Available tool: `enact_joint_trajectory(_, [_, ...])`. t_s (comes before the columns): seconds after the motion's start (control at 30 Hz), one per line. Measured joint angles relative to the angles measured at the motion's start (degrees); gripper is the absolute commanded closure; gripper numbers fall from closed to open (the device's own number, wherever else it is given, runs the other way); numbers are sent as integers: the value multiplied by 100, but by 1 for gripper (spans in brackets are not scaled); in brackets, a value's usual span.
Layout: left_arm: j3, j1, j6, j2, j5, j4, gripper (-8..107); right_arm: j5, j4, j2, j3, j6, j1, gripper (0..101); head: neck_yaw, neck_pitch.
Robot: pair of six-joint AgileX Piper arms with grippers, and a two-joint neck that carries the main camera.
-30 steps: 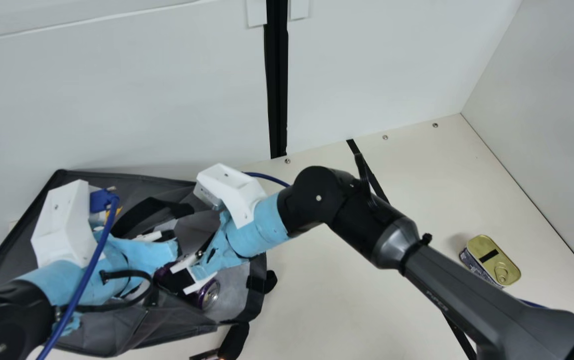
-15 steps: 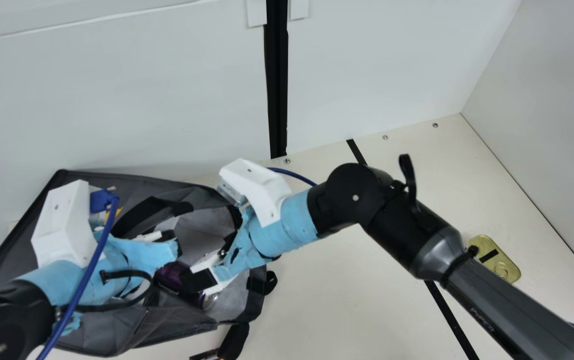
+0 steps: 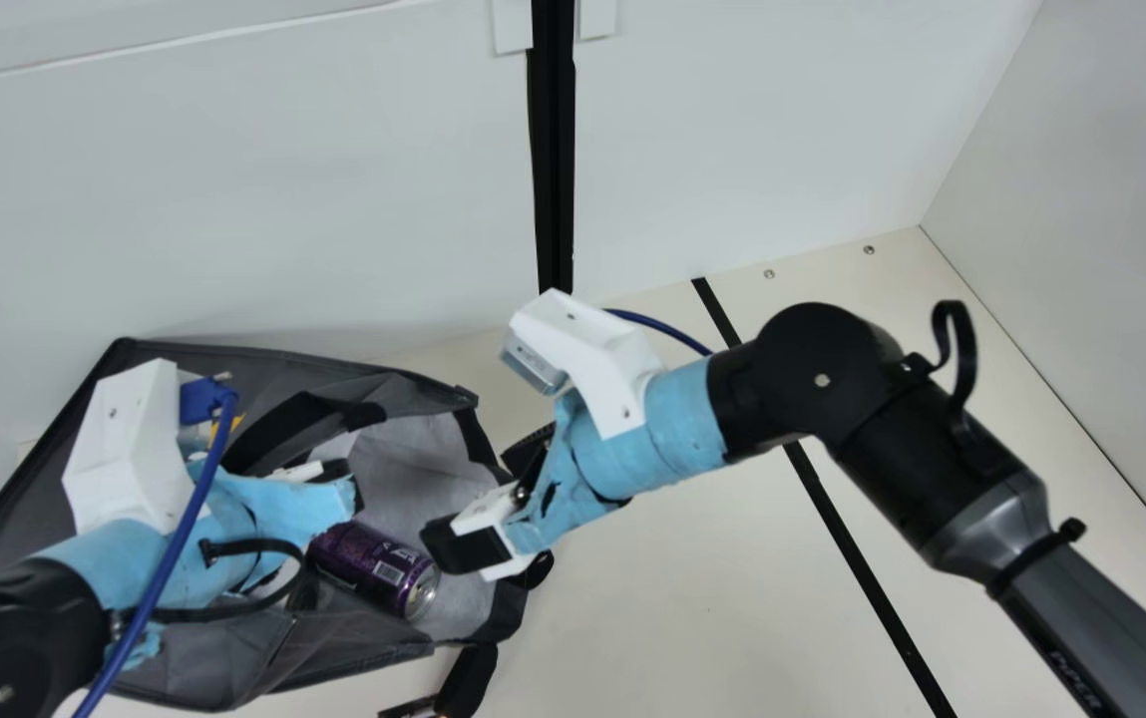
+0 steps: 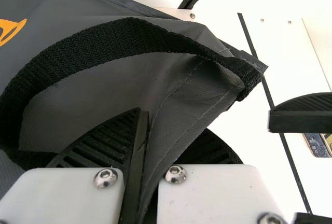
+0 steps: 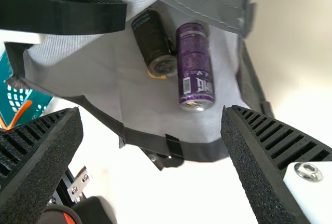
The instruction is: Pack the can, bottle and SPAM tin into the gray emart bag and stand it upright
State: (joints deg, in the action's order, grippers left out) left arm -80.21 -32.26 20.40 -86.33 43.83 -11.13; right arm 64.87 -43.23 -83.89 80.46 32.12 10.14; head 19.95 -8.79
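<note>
Base: Pincers?
Me: From my remote desk, L gripper (image 4: pixel 168 130) was clamped on a fold of bag cloth. R gripper (image 5: pixel 151 111) was wide apart, nothing btwn its fingers, just off the bag mouth.
Base: Goods?
Me: Gray bag (image 3: pixel 373 638) lay on its side. Purple can (image 5: pixel 195 68) was in it, beside a dark container (image 5: pixel 153 42); likely the btl, couldn't be sure. SPAM tin (image 4: pixel 317 145) sat on the table (image 3: pixel 672 598), outside the bag.
Base: Handling, est.?
Me: Tin: rigid, prob. the dense one, slick metal. I'd have taken it low across the narrow sides, square, so it didn't twist out. Can: smooth, thin wall, might dent or roll; light squeeze only. Bag: limp, so it'd sag w/o L's hold; for standing it up I favored the rim or both straps.
Base: Edges, room?
Me: Bag's far side lay close to the back wall (image 3: pixel 333 199), so little slack there. Black strap (image 4: pixel 129 40) arched by L's fingers, snag risk. Table ran on past the mouth toward my R side; best lane for R, approx. level, then in over the lower rim.
</note>
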Motion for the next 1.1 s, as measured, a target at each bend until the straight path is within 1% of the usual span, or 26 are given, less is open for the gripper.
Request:
enact_joint_trajectory(0.3, [0,0,0,0,0,0,107,516,32,212,155,312,-601,6,-9,0])
enact_joint_trajectory(0.53, [0,0,0,0,0,0,107,521,56,336,80,537,-925,6,0,0])
enact_joint_trajectory(0.67, [0,0,0,0,0,0,107,515,155,408,86,582,-1145,6,-9,0])
enact_joint_trajectory(0.87, [0,0,0,0,0,0,107,515,360,495,168,597,-1469,6,-9,0])
enact_joint_trajectory(1.1, [0,0,0,0,0,0,107,509,621,591,328,411,-1894,6,-9,0])
